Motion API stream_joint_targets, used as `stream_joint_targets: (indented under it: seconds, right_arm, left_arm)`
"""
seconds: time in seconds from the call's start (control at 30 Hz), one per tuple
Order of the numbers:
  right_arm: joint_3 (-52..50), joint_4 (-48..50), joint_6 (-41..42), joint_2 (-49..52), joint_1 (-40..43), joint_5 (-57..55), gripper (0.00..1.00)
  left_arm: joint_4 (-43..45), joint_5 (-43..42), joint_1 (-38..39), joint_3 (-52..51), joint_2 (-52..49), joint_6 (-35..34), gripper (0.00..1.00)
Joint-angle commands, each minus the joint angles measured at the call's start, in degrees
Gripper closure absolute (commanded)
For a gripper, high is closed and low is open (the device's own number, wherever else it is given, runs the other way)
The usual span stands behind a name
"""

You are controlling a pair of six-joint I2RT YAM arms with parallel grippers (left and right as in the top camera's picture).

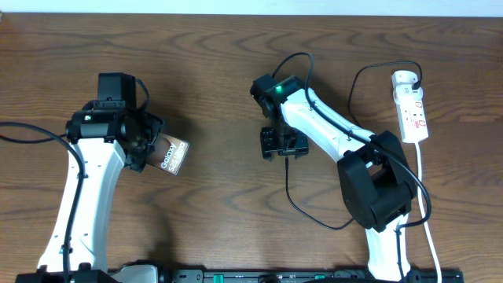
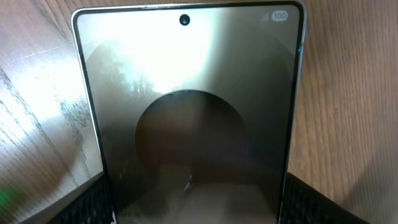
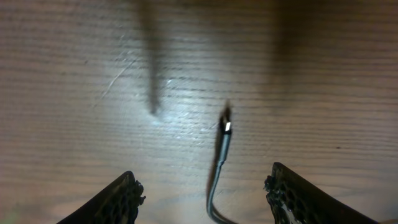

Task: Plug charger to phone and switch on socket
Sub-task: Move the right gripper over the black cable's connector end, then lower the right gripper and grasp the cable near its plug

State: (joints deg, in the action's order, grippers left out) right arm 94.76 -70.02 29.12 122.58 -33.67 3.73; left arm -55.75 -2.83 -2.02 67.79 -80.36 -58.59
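Left gripper (image 1: 152, 150): clamped on the phone's near end, one pad on each long edge, so it has a firm hold.
Phone (image 2: 193, 124): in that grip, screen lit and facing up. It is the landmark for every place below.
Phone, handling: probably rigid, with smooth, slippery glass. The frame edges look like the safe hold. No port shows in any view.
Charger (image 3: 226, 129): to the right of the phone and well apart from it. The tip appears to lie on the table (image 1: 212, 71).
Charger, handling: likely light. The cable looks limp and only the connector stiff, so take it on the connector body just behind the metal end.
Right gripper (image 1: 283, 144): right of the phone, with its jaws apart on either side of the cable, and I judge it is gripping nothing.
Socket (image 1: 411, 110): farthest right of the phone, beyond the right arm. Whether its switch is on or off cannot be told.
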Motion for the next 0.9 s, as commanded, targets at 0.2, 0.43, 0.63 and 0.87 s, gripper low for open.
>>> stream_joint_targets:
  seconds: [0.2,0.43,0.63,0.87]
  right_arm:
    - [-5.5,3.0,2.6,-0.8,-0.2,-2.5,0.36]
    - [-8.1,4.5,3.0,-0.8,-0.2,-2.0,0.37]
    - [-9.0,6.0,3.0,-0.8,-0.3,-0.9,0.37]
    - [-9.8,7.3,3.0,-0.8,-0.7,-0.2,0.51]
  left_arm:
    - [-0.2,0.7,0.2,-0.1,0.3,1.0,0.92]
    - [-0.2,0.7,0.2,-0.1,0.3,1.0,0.93]
    - [-0.2,1.0,0.2,-0.1,0.3,1.0,0.93]
    - [-0.2,0.9,0.2,-0.1,0.3,1.0,0.93]
